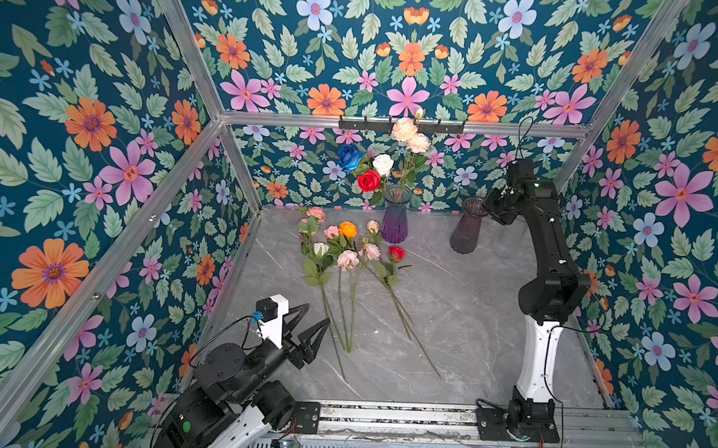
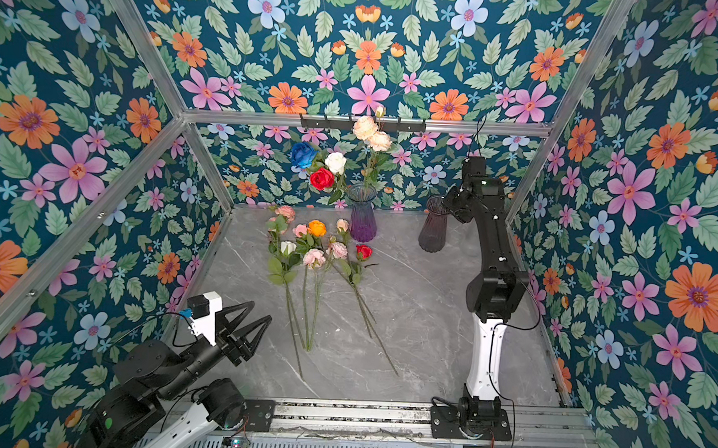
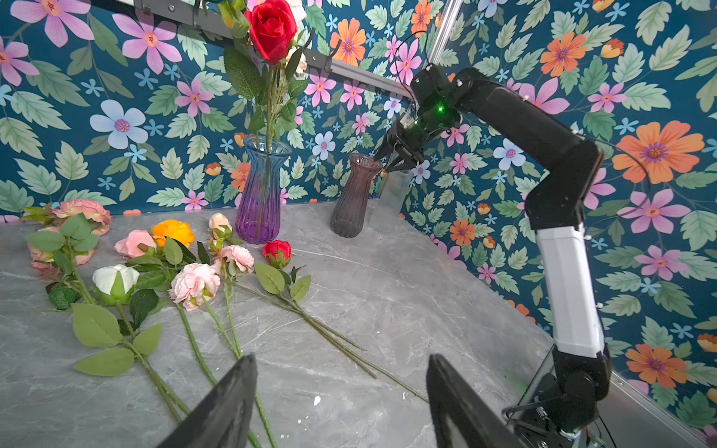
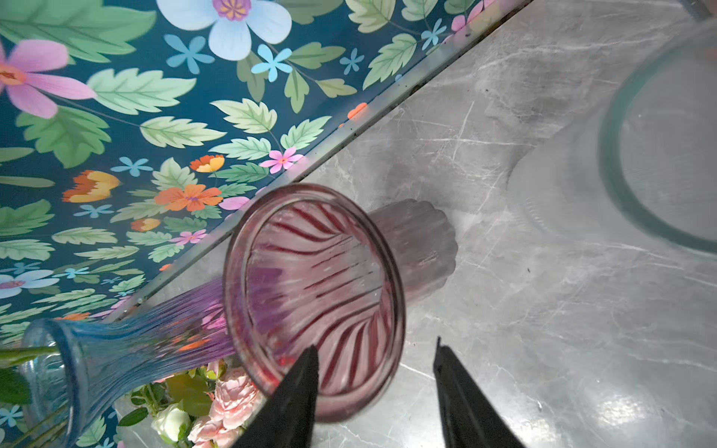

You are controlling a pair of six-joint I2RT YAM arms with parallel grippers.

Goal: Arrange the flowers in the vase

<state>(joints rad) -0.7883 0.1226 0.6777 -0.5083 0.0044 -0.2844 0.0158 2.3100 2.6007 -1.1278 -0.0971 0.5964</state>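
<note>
Several loose flowers [image 1: 348, 249] lie on the grey marble table [image 1: 469, 321], heads toward the back wall and stems toward the front. The blue-to-purple glass vase [image 1: 395, 218] at the back holds a red rose [image 1: 369, 180], a blue rose [image 1: 349, 157], a white rose [image 1: 383, 164] and cream blooms [image 1: 409, 135]. My left gripper [image 1: 318, 313] hovers open and empty by the stem ends [image 3: 341, 358]. My right gripper [image 4: 375, 345] is open at the rim of a smoky pink vase [image 4: 310, 271]. One finger is over its mouth, the other outside it.
The smoky vase [image 1: 467, 229] stands at the back right, with a clear glass vase [image 4: 659, 135] beside it toward the right wall. A black hook rail [image 1: 436, 126] runs along the back wall above the flowers. Floral walls enclose three sides.
</note>
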